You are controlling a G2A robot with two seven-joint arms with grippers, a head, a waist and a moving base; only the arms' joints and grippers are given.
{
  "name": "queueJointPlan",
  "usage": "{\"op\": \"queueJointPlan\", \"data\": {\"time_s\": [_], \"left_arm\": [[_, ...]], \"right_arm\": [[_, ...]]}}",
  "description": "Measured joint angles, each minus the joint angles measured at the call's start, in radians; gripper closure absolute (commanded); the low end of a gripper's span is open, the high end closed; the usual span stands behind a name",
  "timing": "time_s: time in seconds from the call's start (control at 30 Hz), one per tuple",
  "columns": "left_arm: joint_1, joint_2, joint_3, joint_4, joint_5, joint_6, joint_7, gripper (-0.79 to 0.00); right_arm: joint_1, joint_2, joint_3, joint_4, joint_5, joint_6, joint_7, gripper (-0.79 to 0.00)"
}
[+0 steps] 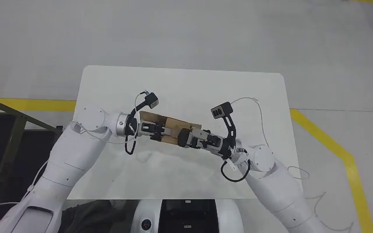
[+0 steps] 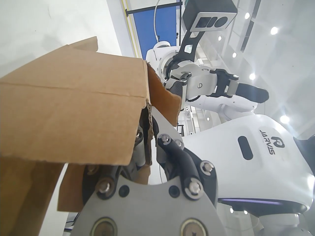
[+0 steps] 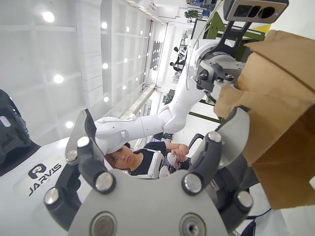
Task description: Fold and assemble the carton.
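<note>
Left hand (image 1: 154,133): closed on the carton (image 1: 169,127), gripping it at the end nearer the left arm. In the left wrist view a cardboard wall runs between its fingers, and the brown panel covers part of one finger.

Worktop (image 1: 192,87): white, rectangular with rounded corners. Both arms reach in over its near half and meet around the middle.

Carton: brown corrugated cardboard, partly opened out. It is seen from above as a long shape spanning the gap between the two hands and sloping slightly across the worktop. One broad panel carries a crease along its length, a short flap stands off at the far corner, and the edge near the left hand is ragged. Whether its underside touches the worktop cannot be determined.

Right hand (image 1: 187,138): open, jaws spread wide, positioned at the opposite end of the carton from the left hand.

Inner finger (image 3: 237,121): lies against the carton, with its tip in front of a flap.

Outer finger (image 3: 85,126): stands well apart from the cardboard, touching nothing.
</note>
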Motion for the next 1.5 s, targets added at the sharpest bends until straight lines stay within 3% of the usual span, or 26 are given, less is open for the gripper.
{"op": "queueJointPlan", "data": {"time_s": [0.23, 0.67, 1.23, 1.5], "left_arm": [[0.004, 0.003, -0.021, 0.006, -0.028, -0.001, -0.026, 0.0], [-0.003, 0.006, -0.062, 0.084, -0.182, 0.014, -0.151, 0.0], [-0.015, -0.003, -0.053, 0.081, -0.187, 0.002, -0.101, 0.0], [-0.01, -0.005, -0.061, 0.074, -0.2, 0.002, -0.091, 0.0]], "right_arm": [[0.002, -0.005, -0.007, -0.016, -0.031, -0.003, -0.04, -0.785], [-0.094, 0.02, 0.107, -0.047, 0.024, -0.049, 0.007, -0.785], [-0.08, 0.007, 0.014, -0.023, 0.062, -0.065, 0.095, -0.785], [-0.035, -0.013, -0.054, 0.019, 0.064, -0.078, 0.073, -0.785]]}}
